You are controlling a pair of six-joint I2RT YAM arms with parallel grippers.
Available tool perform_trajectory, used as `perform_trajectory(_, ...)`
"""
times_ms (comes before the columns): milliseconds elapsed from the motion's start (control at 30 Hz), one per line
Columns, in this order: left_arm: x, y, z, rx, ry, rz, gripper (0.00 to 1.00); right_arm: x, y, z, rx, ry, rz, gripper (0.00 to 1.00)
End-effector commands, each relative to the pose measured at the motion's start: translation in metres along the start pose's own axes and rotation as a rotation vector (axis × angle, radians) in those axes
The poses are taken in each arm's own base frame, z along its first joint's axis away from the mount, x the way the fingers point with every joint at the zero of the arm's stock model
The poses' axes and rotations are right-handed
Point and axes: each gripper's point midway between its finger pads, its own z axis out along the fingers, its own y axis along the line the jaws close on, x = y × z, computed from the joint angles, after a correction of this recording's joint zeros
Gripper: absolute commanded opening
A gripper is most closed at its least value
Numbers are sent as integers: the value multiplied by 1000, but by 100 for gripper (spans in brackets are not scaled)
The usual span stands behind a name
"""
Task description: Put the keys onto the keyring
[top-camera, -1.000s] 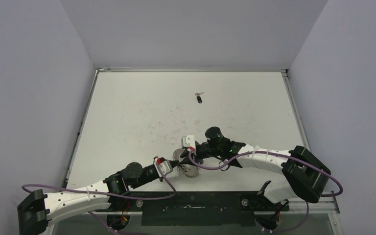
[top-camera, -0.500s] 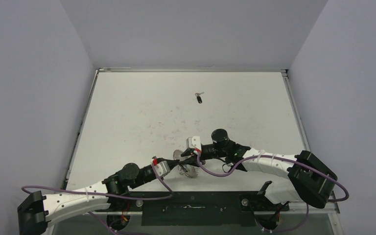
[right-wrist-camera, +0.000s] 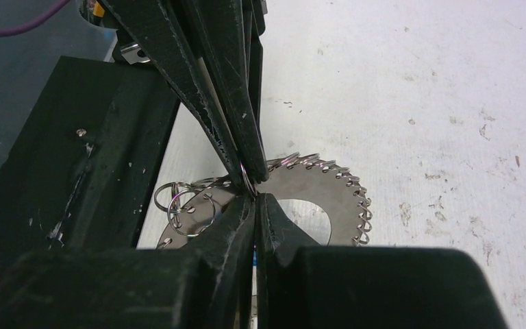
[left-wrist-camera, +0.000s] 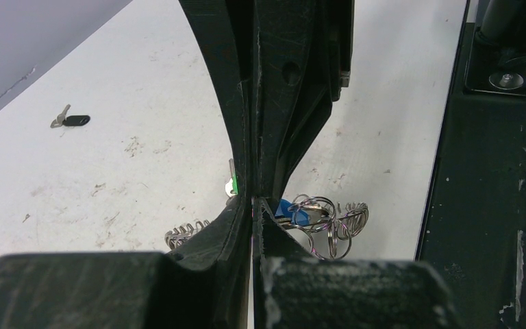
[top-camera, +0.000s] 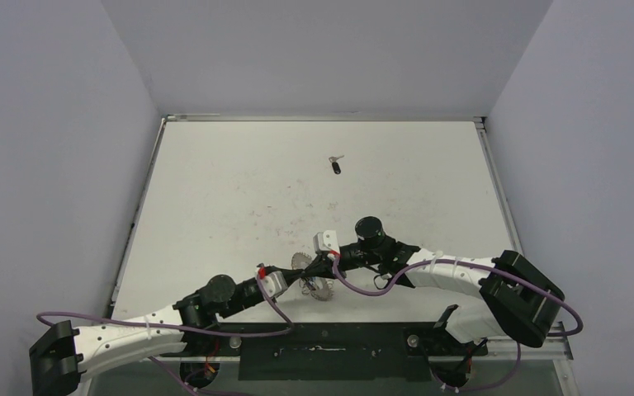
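The keyring (top-camera: 322, 289), a toothed silvery disc with a hollow centre, is held up near the front edge. It also shows in the right wrist view (right-wrist-camera: 329, 188). In the left wrist view its looped rim (left-wrist-camera: 186, 233) shows either side of my fingers. My left gripper (top-camera: 295, 275) and right gripper (top-camera: 315, 266) meet tip to tip over it, both shut. A thin wire loop of the keyring sits between the left fingertips (right-wrist-camera: 241, 147). The right gripper (right-wrist-camera: 254, 197) pinches the disc's near edge. One black-headed key (top-camera: 335, 166) lies far back, also in the left wrist view (left-wrist-camera: 74, 120). The other two keys are partly hidden.
Small split rings (left-wrist-camera: 323, 221) hang at the keyring next to a blue-headed key (left-wrist-camera: 292, 211) and a green-headed key (left-wrist-camera: 231, 186). The rings also show in the right wrist view (right-wrist-camera: 183, 203). The black base rail (top-camera: 322, 346) runs just in front of the keyring.
The right arm has shifted slightly right and towards the front. The left gripper drew back a little. It stays shut, and the right gripper has just closed at the keyring. The far key has not moved.
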Motion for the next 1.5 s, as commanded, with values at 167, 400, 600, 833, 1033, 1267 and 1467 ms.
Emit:
perform_trajectory(167, -30, 7, -1, -34, -118, -35, 0, -25, -4, 0, -22, -26, -35, 0)
perform_trajectory(400, -26, 8, -7, -44, -84, -52, 9, -25, -19, -5, 45, 78, 65, 0)
perform_trajectory(600, -27, 11, -12, -50, -66, -45, 18, -22, -23, -6, 53, 182, 172, 0)
perform_trajectory(833, -25, 18, -16, -85, -17, -41, 23, -18, -23, -10, 46, 268, 211, 0)
perform_trajectory(1033, -35, 23, -16, -91, 23, -26, 42, -15, -24, -11, 52, 330, 206, 0)
perform_trajectory(1267, -38, 21, -6, -43, 116, 38, 51, -18, -23, -7, 45, 336, 197, 0)
perform_trajectory(1467, -31, 19, 7, -11, 196, 91, 49, -21, -24, -6, 48, 338, 193, 0)
